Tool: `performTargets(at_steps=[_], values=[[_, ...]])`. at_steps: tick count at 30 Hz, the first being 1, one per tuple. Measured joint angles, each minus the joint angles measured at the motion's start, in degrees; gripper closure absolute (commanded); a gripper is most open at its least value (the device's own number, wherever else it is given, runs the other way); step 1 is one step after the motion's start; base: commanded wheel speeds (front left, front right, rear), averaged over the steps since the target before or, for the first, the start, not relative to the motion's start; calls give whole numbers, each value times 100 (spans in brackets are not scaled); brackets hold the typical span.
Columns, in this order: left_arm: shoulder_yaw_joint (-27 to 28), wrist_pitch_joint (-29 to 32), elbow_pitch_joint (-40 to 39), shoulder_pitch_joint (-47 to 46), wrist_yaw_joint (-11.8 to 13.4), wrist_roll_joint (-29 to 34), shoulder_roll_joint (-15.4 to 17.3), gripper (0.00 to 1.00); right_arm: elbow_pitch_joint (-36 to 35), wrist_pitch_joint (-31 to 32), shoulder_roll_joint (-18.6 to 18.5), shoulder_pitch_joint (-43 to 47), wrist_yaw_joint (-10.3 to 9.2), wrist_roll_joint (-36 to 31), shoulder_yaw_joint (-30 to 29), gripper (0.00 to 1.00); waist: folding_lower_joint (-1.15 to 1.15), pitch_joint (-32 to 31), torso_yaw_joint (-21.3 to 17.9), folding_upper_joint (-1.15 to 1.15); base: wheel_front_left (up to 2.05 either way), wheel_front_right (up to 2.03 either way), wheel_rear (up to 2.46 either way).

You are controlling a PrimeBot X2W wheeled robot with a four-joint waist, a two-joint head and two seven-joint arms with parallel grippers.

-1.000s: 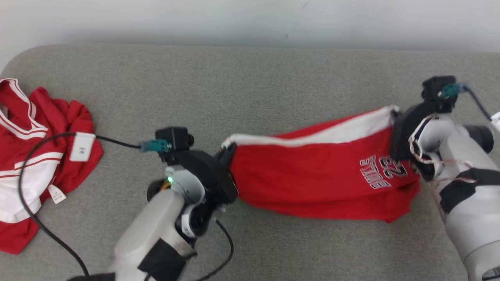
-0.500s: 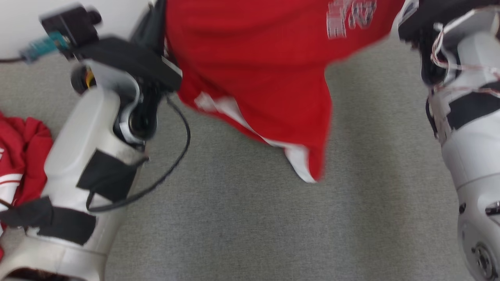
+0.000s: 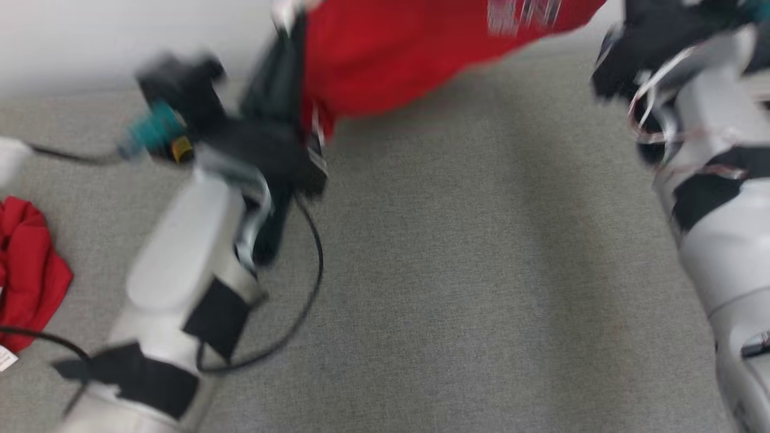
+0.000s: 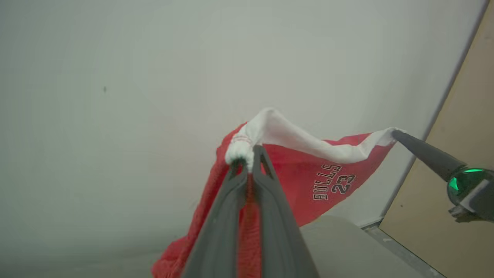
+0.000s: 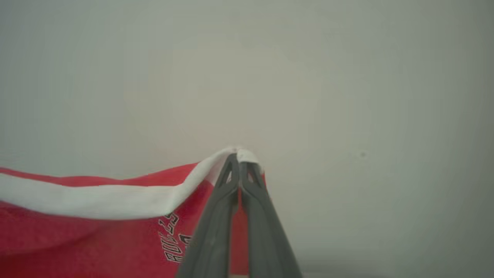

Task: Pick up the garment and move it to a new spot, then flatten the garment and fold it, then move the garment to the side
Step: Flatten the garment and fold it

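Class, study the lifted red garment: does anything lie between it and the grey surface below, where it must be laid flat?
Nothing visible does. The red garment hangs from the left gripper and right gripper, both shut on its white band, above bare grey surface. A crumpled red cloth lies far left, aside.

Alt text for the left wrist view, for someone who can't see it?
The left gripper is shut on one white-banded corner of a red garment printed BULLS 23, held up before a pale wall; the right gripper pinches the far corner.
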Motion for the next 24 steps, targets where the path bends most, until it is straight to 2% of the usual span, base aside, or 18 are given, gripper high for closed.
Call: performTargets(at_steps=[2,6,11,12,15,18,24], values=[[-270,1,190,431,-4,26,-16,100,187,191,-18,322,0,129,238,100,1,36,-10,1,0,0,0],[-1202,1,108,1019,-32,-88,22,100,152,600,-169,828,0,594,721,100,1,65,2,1,0,0,0],[-1987,1,-376,1692,-38,-349,455,100,-370,1107,-699,1632,0,1224,1180,100,0,-73,74,0,0,0,0],[-2252,0,-564,1984,-40,-438,576,100,-677,1417,-956,2078,0,1486,1329,100,0,-176,106,0,0,0,0],[-2706,0,-702,2456,-40,-475,824,100,-1221,1898,-1354,2886,0,1858,1470,100,0,-357,149,0,0,0,0],[-2878,1,-810,2882,-40,-483,1027,100,-1814,2265,-1592,3667,0,2130,1383,100,-1,-551,176,0,0,0,0],[-2659,0,-972,3523,-40,-382,1180,100,-3061,3263,-1856,5186,0,2365,681,100,-1,-867,162,-1,0,0,0]])
